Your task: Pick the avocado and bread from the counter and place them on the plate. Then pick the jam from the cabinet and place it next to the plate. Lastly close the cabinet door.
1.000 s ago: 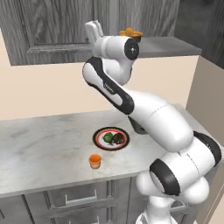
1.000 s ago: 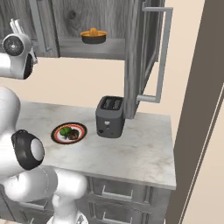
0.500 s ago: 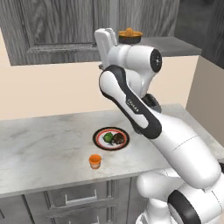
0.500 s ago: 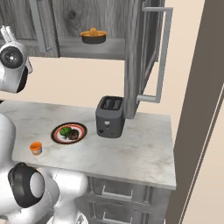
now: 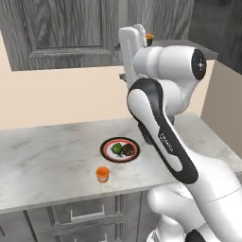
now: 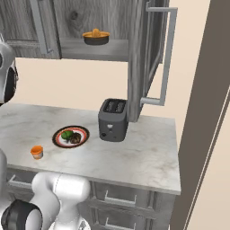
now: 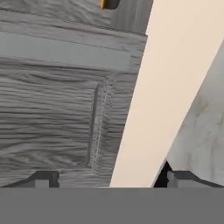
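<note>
With fingers apart, the hand (image 7: 109, 177) faces what looks like the cabinet door (image 7: 52, 118).

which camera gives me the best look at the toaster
The right base view: the dark grey toaster stands whole and unobstructed on the counter, right of the plate, both slots visible. From the left base view the arm stands across that part of the counter.

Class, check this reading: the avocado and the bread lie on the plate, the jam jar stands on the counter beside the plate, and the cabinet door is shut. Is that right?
Not quite. The cabinet door is open, swung out on the right, as the right base view shows. The rest holds: avocado and bread lie on the plate, and the jam jar stands on the counter beside it.
</note>
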Controlling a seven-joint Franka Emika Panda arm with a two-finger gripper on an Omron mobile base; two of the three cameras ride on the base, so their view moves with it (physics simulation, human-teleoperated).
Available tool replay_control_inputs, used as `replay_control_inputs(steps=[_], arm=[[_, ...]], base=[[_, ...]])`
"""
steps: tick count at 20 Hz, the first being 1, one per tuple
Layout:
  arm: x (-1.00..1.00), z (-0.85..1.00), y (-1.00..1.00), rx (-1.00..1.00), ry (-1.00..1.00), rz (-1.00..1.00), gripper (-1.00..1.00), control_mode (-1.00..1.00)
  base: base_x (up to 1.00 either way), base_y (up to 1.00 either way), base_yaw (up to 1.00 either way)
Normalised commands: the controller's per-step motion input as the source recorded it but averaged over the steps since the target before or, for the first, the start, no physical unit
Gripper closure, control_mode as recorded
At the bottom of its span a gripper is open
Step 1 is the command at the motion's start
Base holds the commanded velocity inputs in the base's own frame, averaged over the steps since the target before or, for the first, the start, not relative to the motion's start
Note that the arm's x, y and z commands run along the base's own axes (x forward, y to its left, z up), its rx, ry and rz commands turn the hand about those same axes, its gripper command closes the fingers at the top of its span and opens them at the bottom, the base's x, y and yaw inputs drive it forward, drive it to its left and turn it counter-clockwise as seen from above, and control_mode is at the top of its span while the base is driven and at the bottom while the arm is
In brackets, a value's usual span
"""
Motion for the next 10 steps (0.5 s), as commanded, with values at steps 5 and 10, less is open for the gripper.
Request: replay_control_inputs(steps=[5,10], arm=[[-1.00,0.00,-0.74,0.13,-0.02,-0.06,-1.00,-1.00],[-0.92,0.00,-0.72,0.10,-0.07,-0.03,-1.00,-1.00]], base=[[0.00,0.00,0.00],[0.00,0.00,0.00]])
